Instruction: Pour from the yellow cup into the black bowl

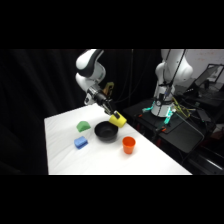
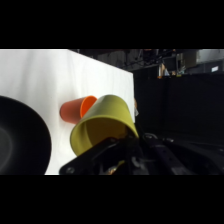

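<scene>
Pincer (image 1: 115, 116) grasps your yellow cup (image 1: 118, 119), tilted over the black bowl (image 1: 106, 131) just below it; orange cup (image 1: 129, 145) sits nearby.

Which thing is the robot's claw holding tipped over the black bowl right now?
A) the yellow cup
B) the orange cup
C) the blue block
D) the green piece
A: the claw grips the yellow cup, tilted at the black bowl's rim, while the orange cup stands alone on the table.
</scene>
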You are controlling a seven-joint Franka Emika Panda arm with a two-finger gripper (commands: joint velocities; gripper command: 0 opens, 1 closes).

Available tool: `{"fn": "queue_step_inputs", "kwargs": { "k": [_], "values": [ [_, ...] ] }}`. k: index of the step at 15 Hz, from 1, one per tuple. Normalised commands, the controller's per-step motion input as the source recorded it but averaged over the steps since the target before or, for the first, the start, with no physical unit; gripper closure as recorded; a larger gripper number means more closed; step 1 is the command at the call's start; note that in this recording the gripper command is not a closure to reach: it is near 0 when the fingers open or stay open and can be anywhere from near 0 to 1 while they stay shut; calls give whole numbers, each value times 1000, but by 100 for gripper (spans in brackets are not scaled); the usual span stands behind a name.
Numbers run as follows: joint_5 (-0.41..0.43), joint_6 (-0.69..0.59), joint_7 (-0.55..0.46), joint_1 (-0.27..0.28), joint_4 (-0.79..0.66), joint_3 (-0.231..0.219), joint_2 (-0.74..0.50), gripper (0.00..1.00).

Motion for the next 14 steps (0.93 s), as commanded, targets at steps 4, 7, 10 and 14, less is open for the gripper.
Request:
{"fn": "queue_step_inputs", "kwargs": {
  "k": [4, 7, 10, 14],
  "values": [
    [157, -487, 7, -135, 648, 22, 583, 15],
    [127, -405, 90, -128, 567, 45, 407, 15],
    [40, -78, 204, -12, 337, -14, 105, 15],
    [-68, 246, 207, 101, 5, -73, -300, 15]
  ]
}}
